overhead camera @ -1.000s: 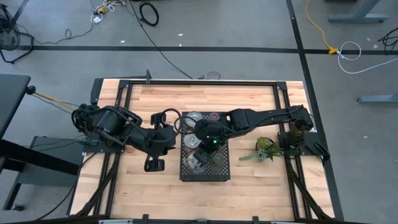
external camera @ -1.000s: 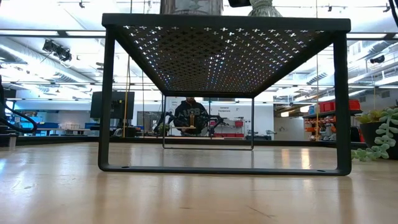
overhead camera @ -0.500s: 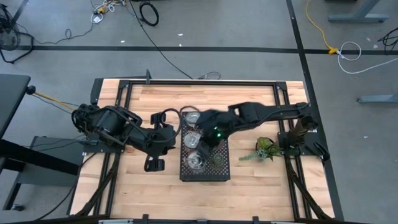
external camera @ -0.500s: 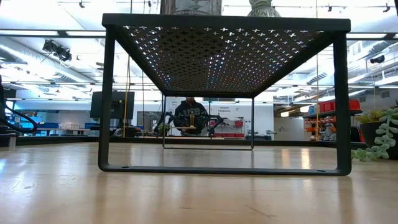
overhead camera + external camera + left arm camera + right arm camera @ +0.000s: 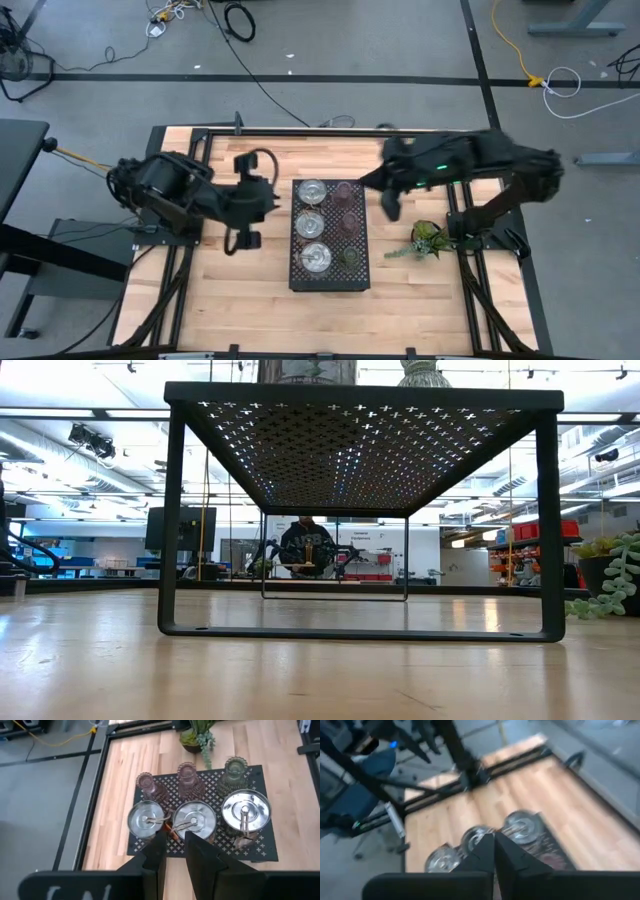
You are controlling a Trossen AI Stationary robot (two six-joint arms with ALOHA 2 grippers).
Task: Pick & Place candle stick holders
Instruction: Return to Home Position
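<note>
Six candle stick holders stand upright on the black perforated tray (image 5: pixel 296 275). Three silvery ones (image 5: pixel 309 222) form its left column. Two pink vase-shaped ones (image 5: pixel 347 206) and an olive-green one (image 5: pixel 349 258) form its right column. All show in the left wrist view: silvery (image 5: pixel 194 819), pink (image 5: pixel 186 775), olive (image 5: pixel 235 770). My left gripper (image 5: pixel 272 203) hovers left of the tray, slightly open and empty (image 5: pixel 175 851). My right gripper (image 5: pixel 390 205) is raised right of the tray's far end, shut and empty (image 5: pixel 494 846).
A green potted plant stands right of the tray and also shows in the low view (image 5: pixel 612 585). The tray stands on legs (image 5: pixel 172 520), raised above the wooden table. A person sits in the room far behind the table (image 5: pixel 308 545).
My right gripper has risen from over the middle of the tray and swung away toward the table's far right, uncovering the holders. My left gripper has drawn back a little toward the far left. The holders stand where they were.
</note>
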